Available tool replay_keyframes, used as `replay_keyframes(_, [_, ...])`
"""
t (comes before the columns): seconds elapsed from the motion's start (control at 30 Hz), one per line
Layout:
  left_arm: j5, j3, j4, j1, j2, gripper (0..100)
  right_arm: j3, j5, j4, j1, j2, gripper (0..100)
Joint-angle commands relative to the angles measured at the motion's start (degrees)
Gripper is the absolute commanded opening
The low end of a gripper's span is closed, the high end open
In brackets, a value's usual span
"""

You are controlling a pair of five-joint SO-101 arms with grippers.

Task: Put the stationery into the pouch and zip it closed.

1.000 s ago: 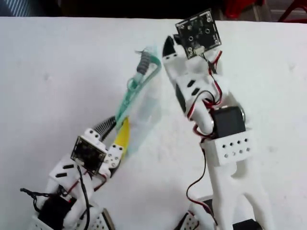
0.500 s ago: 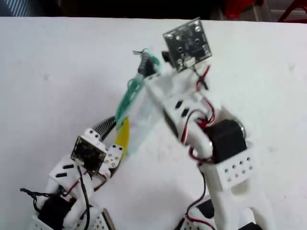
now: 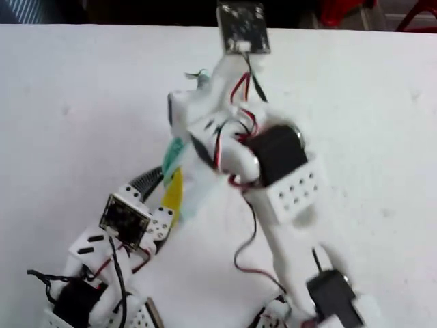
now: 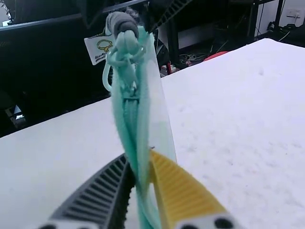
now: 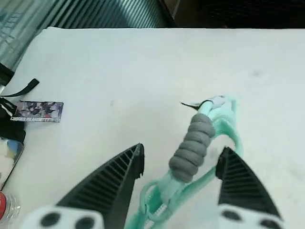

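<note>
The pouch [image 4: 143,129] stands on edge between the two arms. The left end effector [image 4: 138,160] is pressed together on its near end, black and yellow jaws pinching the teal zip tape. In my judgement this grip anchors the pouch so the zip can be drawn shut against it. The right end effector [image 5: 181,151] sits at the far end with jaws spread wide, one on either side of the grey zipper pull [image 5: 192,148], gripping nothing yet.

The clear pouch [image 3: 175,152] with a mint zipper stands on edge, left of centre. Its grey pull [image 5: 193,148] sits at the upper end.
</note>
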Motion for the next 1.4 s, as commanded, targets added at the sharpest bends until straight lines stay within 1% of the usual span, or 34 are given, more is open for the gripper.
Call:
replay_keyframes(0.0, [-0.8, -0.4, 1.1, -0.2, 0.2, 2, -12.4, -0.4, 5.1, 3.3, 6.5, 18.0])
replay_keyframes(0.17, [-0.8, -0.4, 1.1, -0.2, 0.2, 2, -21.9, -0.4, 9.2, 3.7, 13.9, 17.6])
replay_keyframes(0.33, [-0.8, -0.4, 1.1, -0.2, 0.2, 2, -23.9, 0.0, 11.1, 3.7, 17.5, 17.2])
replay_keyframes(0.4, [-0.8, -0.4, 1.1, -0.2, 0.2, 2, -23.9, 0.1, 12.2, 3.7, 17.5, 14.0])
replay_keyframes(0.47, [-0.8, -0.4, 1.1, -0.2, 0.2, 2, -24.0, 0.4, 12.6, 3.9, 17.5, 6.1])
replay_keyframes(0.5, [-0.8, -0.4, 1.1, -0.2, 0.2, 2, -24.0, 1.8, 12.4, 4.1, 17.5, 2.5])
replay_keyframes(0.53, [-0.8, -0.4, 1.1, -0.2, 0.2, 2, -24.0, 4.4, 12.4, 4.2, 17.5, 1.2])
replay_keyframes(0.6, [-0.8, -0.4, 1.1, -0.2, 0.2, 2, -24.0, 7.4, 12.9, 4.1, 17.5, 1.9])
replay_keyframes(0.73, [-0.8, -0.5, 0.7, -0.3, 0.2, 3, -24.0, 7.3, 14.0, 4.2, 16.7, 1.7])
replay_keyframes(0.77, [-0.6, -0.9, 0.7, -0.5, 0.2, 5, -24.0, 7.3, 14.0, 4.2, 16.0, 1.7])
replay_keyframes(0.87, [1.1, -3.0, 2.5, -1.1, 0.2, 16, -23.9, 7.5, 14.0, 3.7, 13.1, 1.7])
replay_keyframes(0.9, [3.4, -3.6, 3.1, -1.9, 0.2, 19, -23.6, 7.6, 14.0, 3.4, 11.8, 1.7])
replay_keyframes(0.97, [8.4, -4.4, 3.1, -3.2, 0.2, 22, -23.4, 7.8, 14.0, 2.2, 10.0, 1.7])
replay_keyframes(1.0, [9.1, -4.6, 2.9, -3.6, 0.2, 23, -23.4, 7.9, 14.0, 1.7, 9.3, 1.7])
replay_keyframes(1.17, [6.2, -2.2, -4.2, -2.7, 0.2, 20, -22.9, 7.9, 14.2, -0.7, 8.8, 1.7])
replay_keyframes(1.27, [6.2, 0.4, -8.1, 1.3, 0.2, 16, -20.8, 9.5, 14.2, -2.1, 8.3, 1.7])
replay_keyframes(1.37, [5.5, 2.4, -9.1, 6.3, 0.2, 12, -19.6, 12.2, 14.1, -3.5, 8.3, 1.7])
